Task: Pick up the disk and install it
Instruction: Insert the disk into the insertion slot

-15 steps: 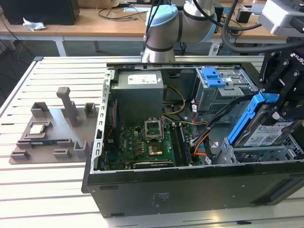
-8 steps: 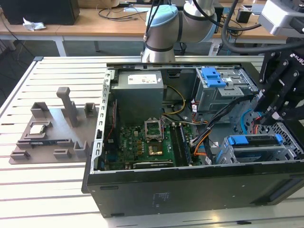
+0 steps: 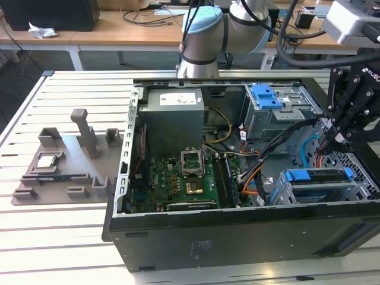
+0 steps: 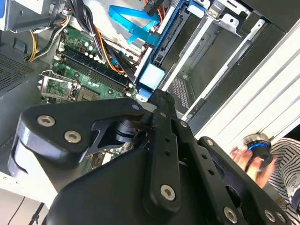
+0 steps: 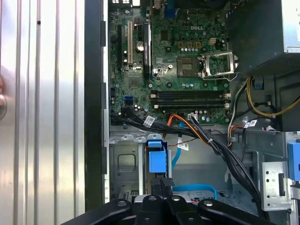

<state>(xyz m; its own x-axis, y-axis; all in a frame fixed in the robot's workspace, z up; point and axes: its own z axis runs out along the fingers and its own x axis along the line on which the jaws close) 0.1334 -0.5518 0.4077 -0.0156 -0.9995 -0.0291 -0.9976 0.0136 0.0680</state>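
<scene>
You appear mid-install: fingers [image 5: 166,183] closed together by the disk [image 3: 300,176], exterior view's lower right; next push needs square alignment.

1. Motherboard [image 3: 178,172]: green.
2. Disk [image 3: 314,176]: blue carrier rail.
3. Case [image 3: 237,240]: black.
4. Table [image 3: 53,237]: pale grey, slat-striped.
5. Wire bundle [image 5: 197,133]: orange and black.
6. Fixture plate [image 3: 65,169]: flat grey.
7. Gripper [image 3: 325,147]: black.

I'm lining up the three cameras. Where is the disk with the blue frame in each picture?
Exterior view: disk in the lower cage at the exterior view's right, under the gripper.
First wrist view: its blue tab just ahead of the gripper.
Second wrist view: blue tab just past the gripper.
Shared landmark: the processor socket on the green board.
</scene>
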